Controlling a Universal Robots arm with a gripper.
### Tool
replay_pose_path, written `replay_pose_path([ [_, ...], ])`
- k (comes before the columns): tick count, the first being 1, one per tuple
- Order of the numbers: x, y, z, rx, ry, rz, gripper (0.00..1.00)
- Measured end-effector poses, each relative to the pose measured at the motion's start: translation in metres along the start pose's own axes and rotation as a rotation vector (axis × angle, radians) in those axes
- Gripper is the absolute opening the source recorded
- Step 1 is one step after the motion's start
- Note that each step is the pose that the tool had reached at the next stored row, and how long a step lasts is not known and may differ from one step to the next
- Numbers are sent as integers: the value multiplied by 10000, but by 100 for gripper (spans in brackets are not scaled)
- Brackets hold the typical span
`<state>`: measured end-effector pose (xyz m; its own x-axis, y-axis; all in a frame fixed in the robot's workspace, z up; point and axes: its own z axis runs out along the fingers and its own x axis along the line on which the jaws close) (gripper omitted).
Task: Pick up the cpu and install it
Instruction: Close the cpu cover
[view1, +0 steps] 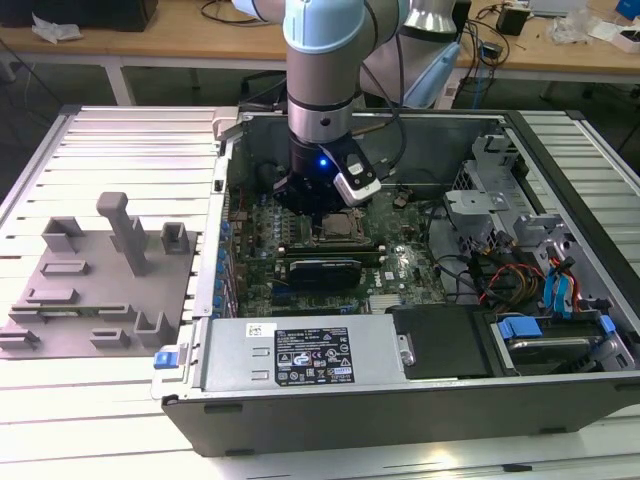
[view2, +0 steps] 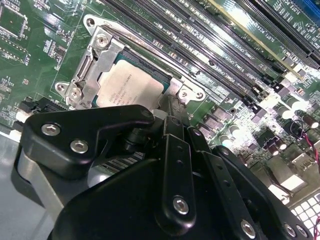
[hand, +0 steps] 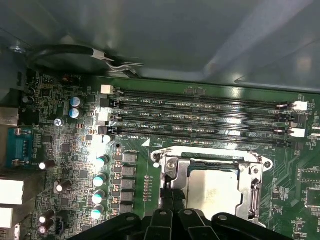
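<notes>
**A:** Where is the cpu?

**B:** The cpu (hand: 212, 192), a small flat square chip with a silver-grey metal top, lies flat inside the square metal-framed socket (hand: 251, 186). The socket sits on the green motherboard (hand: 70, 145), within the open black computer case (view1: 400, 425) on the pale slatted worktop (view1: 100, 150).

**A:** Pincer state?

**B:** The black pincer (hand: 171, 182) is drawn together and clamped on nothing. Its tips are down at the socket frame's edge. Touching or just above, I cannot tell.

**A:** Bearing of the chip from the tips?

**B:** Just beside them. The tips stand between the chip and the row of blue-topped capacitors (hand: 100, 180). The chip is square, so it has no long axis. Judgement: it looks seated.
</notes>
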<state>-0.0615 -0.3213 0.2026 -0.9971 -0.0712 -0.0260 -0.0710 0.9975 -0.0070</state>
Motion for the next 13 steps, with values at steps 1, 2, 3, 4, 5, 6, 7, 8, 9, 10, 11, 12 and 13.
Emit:
replay_pose_path([
  [1,0,0,0,-2,-1,0,11],
  [2,0,1,-6,-7,-3,0,11],
  [3,-1,1,-11,-11,-5,1,11],
  [4,-1,2,-20,-14,-6,2,11],
  [5,-1,1,-33,-9,-1,2,11],
  [6,-1,0,-45,-4,-1,2,11],
  [7,-1,0,-63,-3,-1,2,11],
  [8,-2,-1,-82,-3,-1,0,11],
  [9,-4,-1,-147,-3,-1,1,11],
  [10,-5,-1,-189,-2,0,0,11],
  [11,-5,-1,-209,-2,-1,0,11],
  [12,-6,-1,-222,-3,-1,1,11],
  [13,-6,-1,-224,-5,-2,0,11],
])
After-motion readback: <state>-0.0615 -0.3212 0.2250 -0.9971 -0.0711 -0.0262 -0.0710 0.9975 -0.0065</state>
